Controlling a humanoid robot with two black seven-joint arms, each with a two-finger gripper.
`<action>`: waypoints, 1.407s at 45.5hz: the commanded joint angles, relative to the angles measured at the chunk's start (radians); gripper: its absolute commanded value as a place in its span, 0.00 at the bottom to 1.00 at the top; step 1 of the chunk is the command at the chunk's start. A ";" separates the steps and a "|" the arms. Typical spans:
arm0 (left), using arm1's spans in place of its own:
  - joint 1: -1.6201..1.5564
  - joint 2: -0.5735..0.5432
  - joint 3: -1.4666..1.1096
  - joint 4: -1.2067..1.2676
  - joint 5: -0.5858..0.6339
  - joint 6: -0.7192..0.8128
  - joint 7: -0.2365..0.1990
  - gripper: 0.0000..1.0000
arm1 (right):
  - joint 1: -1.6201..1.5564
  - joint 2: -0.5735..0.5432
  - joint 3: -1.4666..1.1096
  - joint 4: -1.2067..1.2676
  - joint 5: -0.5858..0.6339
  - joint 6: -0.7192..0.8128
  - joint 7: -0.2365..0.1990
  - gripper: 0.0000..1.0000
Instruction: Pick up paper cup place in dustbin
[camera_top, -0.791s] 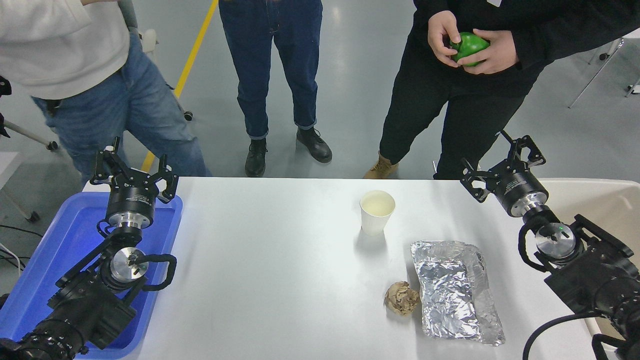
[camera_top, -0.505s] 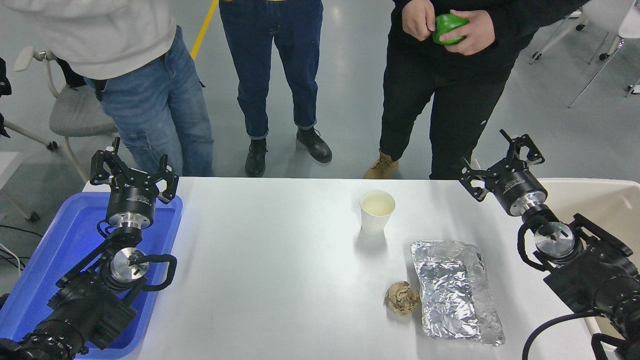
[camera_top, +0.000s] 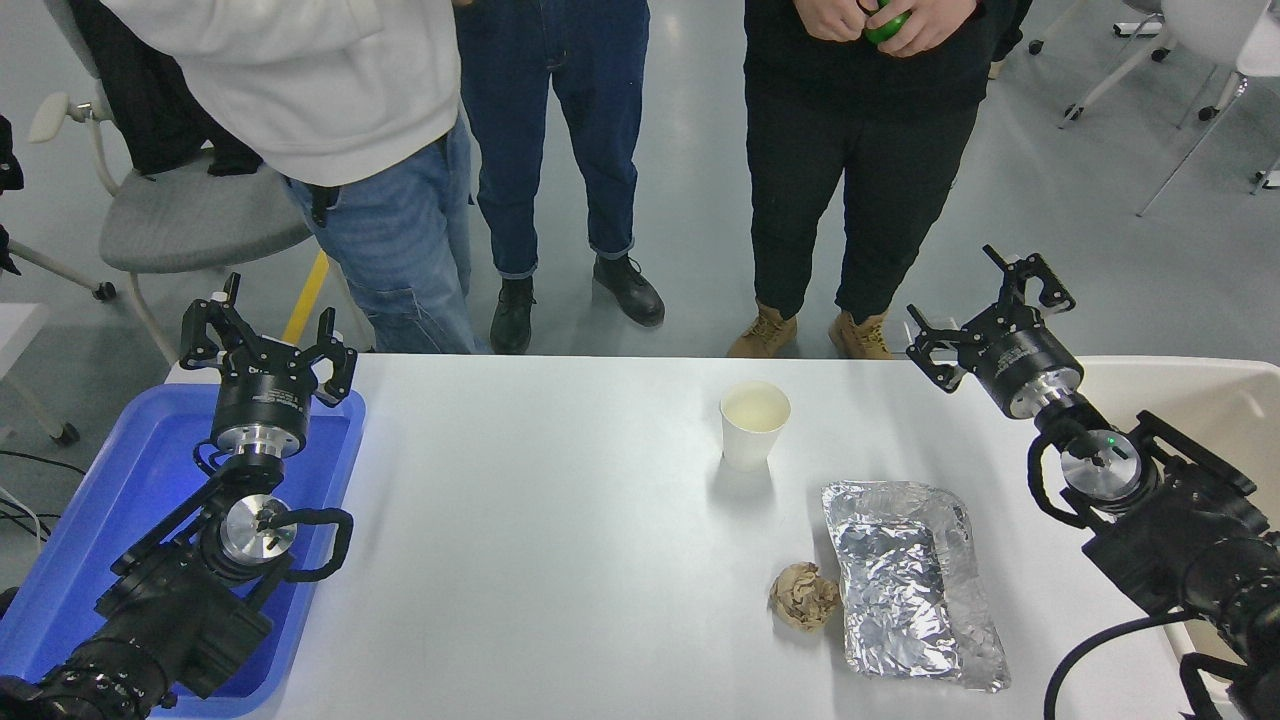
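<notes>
while the right claw (camera_top: 990, 305) hangs wide and empty, well right of the upright paper cup (camera_top: 754, 424) on the surface (camera_top: 560, 540), a crooked approach could topple that light cup toward the foil (camera_top: 910, 580).

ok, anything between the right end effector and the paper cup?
Nothing. In the head view, only bare white table lies between the open right end effector and the upright paper cup. The foil sheet and brown paper ball sit nearer the camera.

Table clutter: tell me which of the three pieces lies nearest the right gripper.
The crumpled foil sheet, flat at the near right. The upright paper cup and the brown paper ball both sit farther left of the right gripper.
</notes>
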 joint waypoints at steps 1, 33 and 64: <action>0.000 0.000 0.000 0.000 0.000 0.000 0.000 0.99 | 0.085 -0.245 -0.181 0.135 -0.110 0.000 -0.003 1.00; 0.000 0.000 0.002 0.000 0.002 0.000 0.000 0.99 | 1.048 -0.568 -1.367 0.884 -0.570 0.007 -0.005 1.00; 0.002 0.000 0.002 0.000 0.002 0.000 0.000 0.99 | 1.682 -0.031 -1.866 1.273 -0.376 0.264 0.009 1.00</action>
